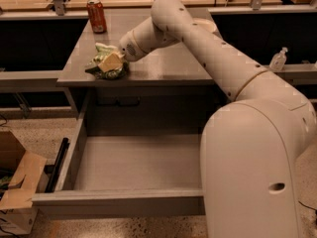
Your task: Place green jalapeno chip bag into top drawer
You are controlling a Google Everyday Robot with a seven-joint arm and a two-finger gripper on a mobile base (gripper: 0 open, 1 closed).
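Note:
The green jalapeno chip bag is crumpled at the front left edge of the grey table. My gripper is on top of the bag and shut on it, and its pale fingers cover the bag's middle. I cannot tell whether the bag rests on the table top or hangs just above it. The top drawer is pulled wide open below the table. Its flat grey bottom is bare and its front panel is nearest to me. My arm's big white body hides the drawer's right part.
A red soda can stands at the table's back left corner. A cardboard box sits on the floor left of the drawer. A small clear bottle stands on the ledge at the right. Wooden benches run behind the table.

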